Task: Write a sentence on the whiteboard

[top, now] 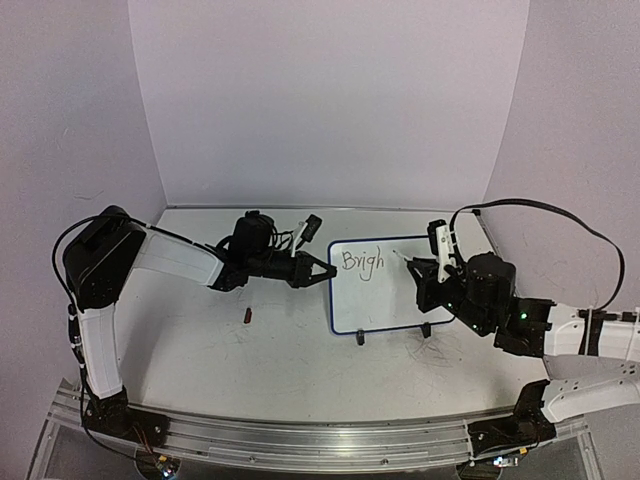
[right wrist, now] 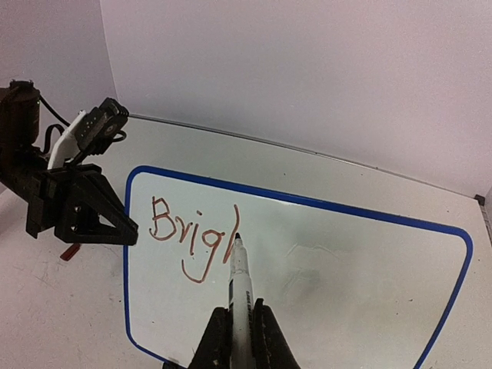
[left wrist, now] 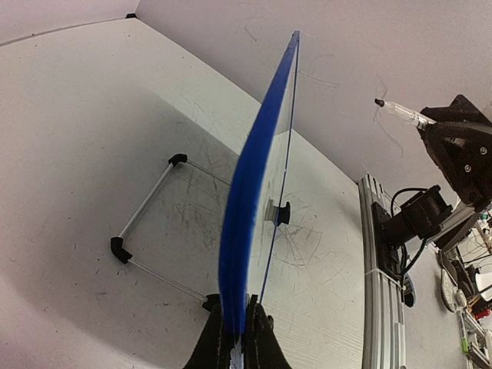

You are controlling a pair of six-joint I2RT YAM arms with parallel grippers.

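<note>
An aluminium rail (top: pixel 320 438) runs along the near edge of the table (top: pixel 200 360), with both arm bases on it. Just beyond, by the right arm, grey scribble marks (top: pixel 440 350) smear the tabletop. A small reddish-brown object (top: pixel 248 317) lies left of the board and apart from it; it is too small to identify.

The whiteboard (top: pixel 380 300) stands mid-table on two black feet (top: pixel 361 338). The left gripper (left wrist: pixel 238 338) is pinched tight on its left blue edge, and its fingers cover that stretch of frame. The right gripper (right wrist: pixel 240 330) is clamped around a marker (right wrist: pixel 241 284), which points at the board's face. From the left wrist, a gap shows between the dark tip and the face.

The sentence (right wrist: pixel 192 234) so far reads "Brigh" in thin letters at the upper left of the board, and the last stroke ends by the marker tip.

Behind the board a wire stand (left wrist: pixel 146 223) with black corners lies on the table; whether it joins the board is unclear. From above, the right arm hides part of the board's right edge. In the right wrist view the board's lower edge is cut off.
</note>
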